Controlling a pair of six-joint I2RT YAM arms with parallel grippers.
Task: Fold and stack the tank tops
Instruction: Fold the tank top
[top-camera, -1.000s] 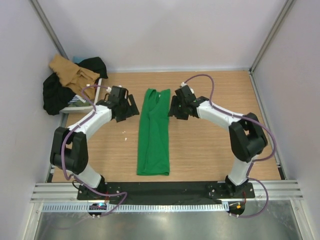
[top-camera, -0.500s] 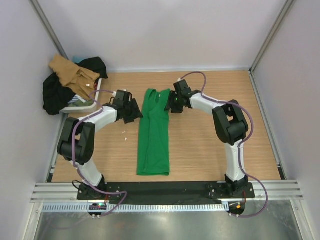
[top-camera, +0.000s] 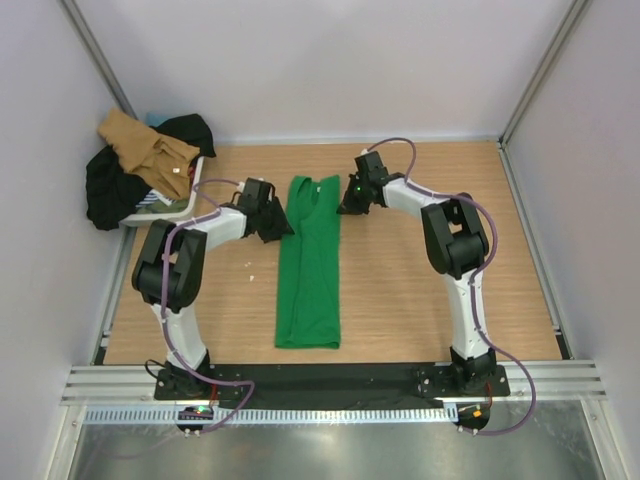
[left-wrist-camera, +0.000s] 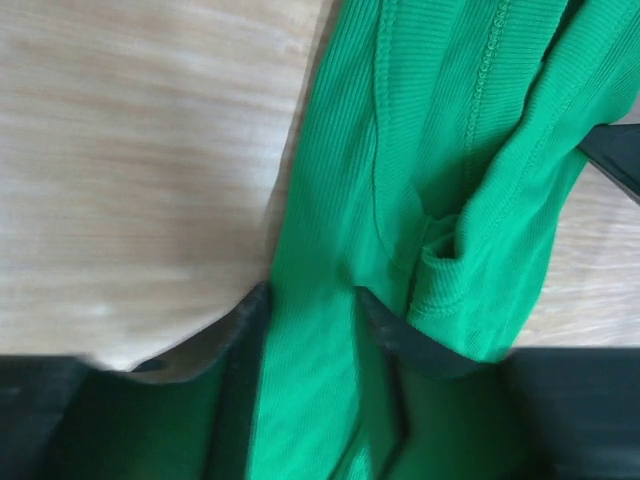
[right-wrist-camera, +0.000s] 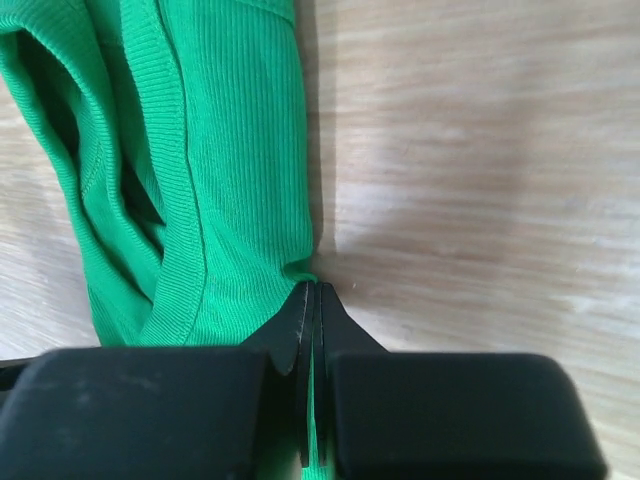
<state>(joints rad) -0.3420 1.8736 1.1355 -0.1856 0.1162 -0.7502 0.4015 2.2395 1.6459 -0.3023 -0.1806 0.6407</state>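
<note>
The green tank top (top-camera: 308, 270) lies folded into a long narrow strip down the middle of the wooden table, neck end at the far side. My left gripper (top-camera: 283, 228) is at its far left edge. In the left wrist view the left gripper (left-wrist-camera: 310, 310) has its jaws apart, with the green cloth (left-wrist-camera: 420, 130) running between them. My right gripper (top-camera: 345, 205) is at the far right corner. In the right wrist view the right gripper (right-wrist-camera: 314, 290) is shut on a thin edge of the green cloth (right-wrist-camera: 220, 150). The tan tank top (top-camera: 140, 145) sits crumpled on a pile at the far left.
Black garments (top-camera: 110, 190) lie under and beside the tan one, over a white basket (top-camera: 165, 207) at the table's left edge. A small white scrap (top-camera: 252, 272) lies on the wood left of the green strip. Walls close in the table on three sides.
Both arms have reached in to the far corners of the green tank top. The right jaws have closed on its edge. The left jaws have narrowed around the cloth.
</note>
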